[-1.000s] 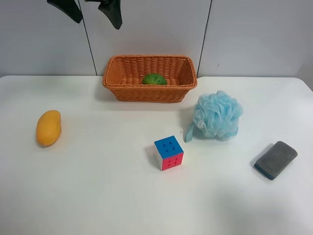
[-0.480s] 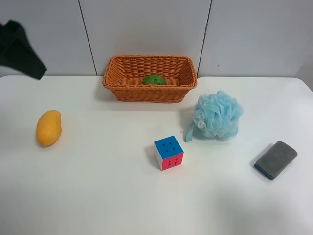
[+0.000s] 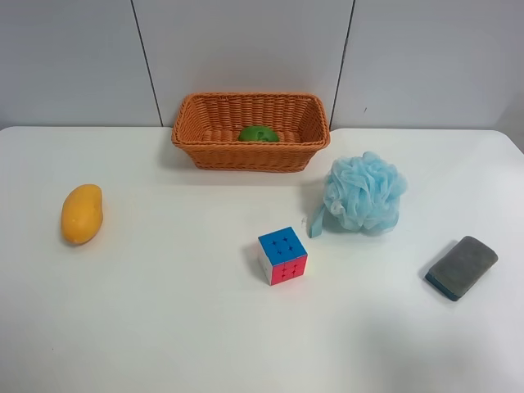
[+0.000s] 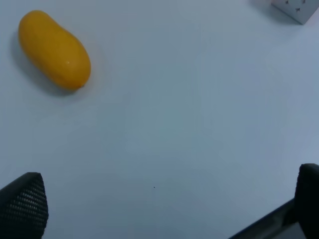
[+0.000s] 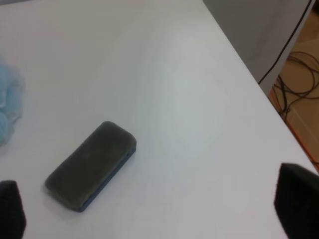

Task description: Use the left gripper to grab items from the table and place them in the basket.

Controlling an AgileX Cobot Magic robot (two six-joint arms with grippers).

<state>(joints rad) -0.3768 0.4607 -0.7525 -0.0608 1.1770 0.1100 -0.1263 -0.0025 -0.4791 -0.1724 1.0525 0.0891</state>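
On my overhead feed, the wicker basket [image 3: 250, 131] sits at the far edge of the white table [image 3: 164, 311] with one round green fruit [image 3: 259, 133] already lying inside it. The yellow-orange mango [image 3: 81, 214] lies alone toward the view's left, well apart from the puzzle cube [image 3: 282, 255] near the middle; the light blue bath pouf [image 3: 363, 193] rests just beyond the cube, and the grey sponge block [image 3: 462, 267] lies further right. Neither arm shows in that high view. Through my left wrist camera, the left gripper [image 4: 164, 201] hangs above bare tabletop with its fingers spread wide and nothing between them. My right gripper [image 5: 154, 209] is likewise wide apart and empty, hanging near the sponge.
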